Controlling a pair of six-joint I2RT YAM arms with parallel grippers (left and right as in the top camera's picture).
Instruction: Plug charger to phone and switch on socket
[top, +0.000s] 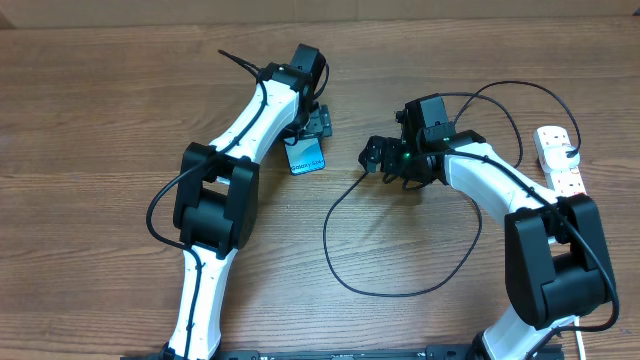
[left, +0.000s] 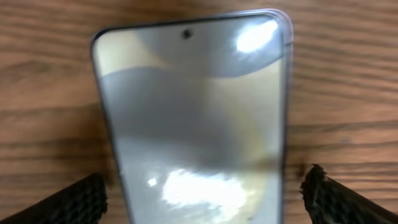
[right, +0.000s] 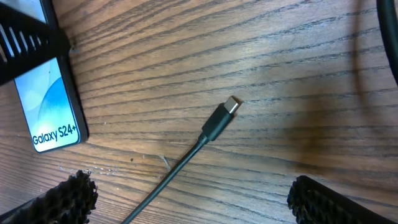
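Note:
The phone (top: 307, 155) lies flat on the wooden table with its blue screen up; it fills the left wrist view (left: 193, 118) and shows at the upper left of the right wrist view (right: 50, 112). My left gripper (top: 312, 125) is open, its fingers (left: 202, 199) either side of the phone's middle, not touching it. The charger, a thin black cable (top: 400, 290), loops across the table. Its connector tip (right: 221, 121) lies free on the wood. My right gripper (top: 385, 160) is open above the cable (right: 189, 202), empty. The socket, a white power strip (top: 560, 160), lies at the right.
The strip's white cord runs to the near edge, and a black cable (top: 520, 95) arcs behind my right arm. The table's far edge (top: 320, 18) runs along the top. Bare wood (top: 90, 150) lies to the left of my left arm.

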